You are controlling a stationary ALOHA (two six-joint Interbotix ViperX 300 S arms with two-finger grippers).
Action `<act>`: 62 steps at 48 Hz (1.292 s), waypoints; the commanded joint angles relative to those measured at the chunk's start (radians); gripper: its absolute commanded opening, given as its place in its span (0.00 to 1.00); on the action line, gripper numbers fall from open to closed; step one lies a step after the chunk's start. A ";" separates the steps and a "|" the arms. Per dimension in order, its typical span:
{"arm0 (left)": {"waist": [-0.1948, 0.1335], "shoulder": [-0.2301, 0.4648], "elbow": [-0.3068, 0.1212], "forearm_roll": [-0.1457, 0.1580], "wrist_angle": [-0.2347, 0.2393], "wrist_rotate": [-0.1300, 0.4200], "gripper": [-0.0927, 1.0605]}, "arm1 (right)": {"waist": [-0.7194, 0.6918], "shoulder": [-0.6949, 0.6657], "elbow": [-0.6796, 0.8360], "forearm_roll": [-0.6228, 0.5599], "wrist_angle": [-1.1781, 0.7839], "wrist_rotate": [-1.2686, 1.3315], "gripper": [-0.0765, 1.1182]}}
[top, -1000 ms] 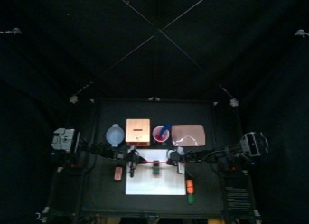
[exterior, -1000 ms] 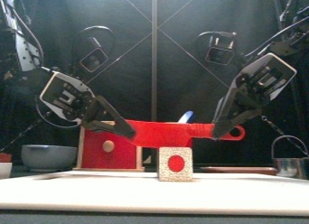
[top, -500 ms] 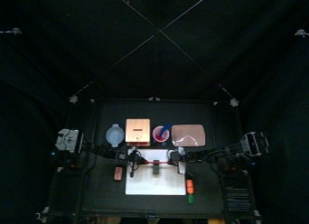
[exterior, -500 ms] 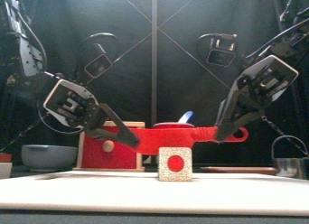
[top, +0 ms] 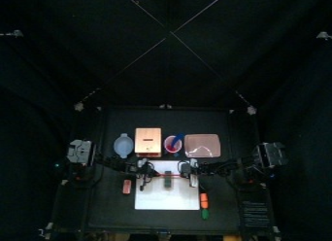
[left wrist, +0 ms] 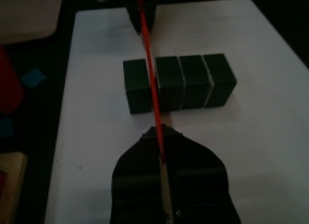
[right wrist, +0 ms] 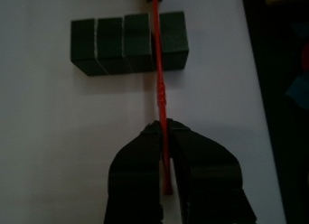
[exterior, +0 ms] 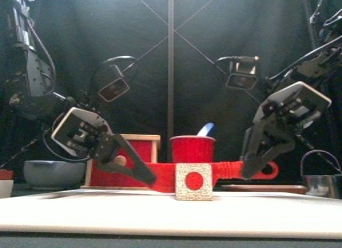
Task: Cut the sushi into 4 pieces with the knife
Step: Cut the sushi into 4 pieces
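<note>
Since you've got the red knife [exterior: 154, 173] pinched at both ends, this reads as the first cut going in, not setup. Your left gripper [exterior: 131, 170] is clamped tight on one end of the blade. Your right gripper [exterior: 251, 164] is clamped on the other end, the handle side by the look of it. Neither one holds anything else.

The blade runs level between them, straight across the sushi roll [exterior: 195, 181]. The roll sits on the white cutting board [left wrist: 97, 101], right under the midpoint between your two grippers. From the front, the blade's height overlaps most of the roll, so it's well into it.

In the wrist views the roll is four dark green blocks, three pressed together, with one end block slightly apart. The knife edge lines up near the seam beside one end block, not the middle seam.

My guess for the next move is to push both grippers straight down together at the same rate, so the blade goes on through that seam flat. If one side leads, the blade tilts and will probably shove the roll sideways instead of parting it. After that you'd lift, shift both grippers along the roll to the next seam and repeat, three seams in all. The red cup [exterior: 193, 147] stands behind the blade, clear of the path down.
</note>
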 commanded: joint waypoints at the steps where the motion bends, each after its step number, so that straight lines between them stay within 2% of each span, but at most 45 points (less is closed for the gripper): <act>1: -0.005 0.009 -0.040 -0.014 -0.012 0.003 0.27 | -0.014 0.026 -0.040 0.009 -0.012 -0.002 0.12; 13: 0.006 0.017 -0.041 -0.028 -0.002 0.006 0.27 | -0.049 0.034 -0.049 0.003 -0.012 -0.002 0.12; 28: 0.052 0.008 -0.046 -0.014 0.014 0.006 0.26 | -0.118 0.000 -0.051 -0.017 -0.011 -0.003 0.12; 33: 0.054 -0.002 -0.044 -0.005 0.014 0.006 0.26 | -0.112 -0.005 -0.052 -0.017 -0.011 -0.002 0.12; 40: 0.046 -0.041 -0.038 0.015 0.014 0.006 0.26 | -0.103 -0.044 -0.052 -0.015 0.020 -0.002 0.12; 47: 0.043 -0.112 -0.025 0.035 0.018 0.006 0.26 | -0.061 -0.104 -0.049 -0.015 0.049 -0.002 0.12; 53: 0.005 -0.179 -0.009 0.049 0.023 0.006 0.26 | -0.029 -0.160 -0.046 -0.012 0.052 -0.002 0.12; 62: -0.014 -0.201 0.009 0.052 0.025 0.005 0.26 | -0.011 -0.195 -0.032 -0.009 0.043 -0.002 0.12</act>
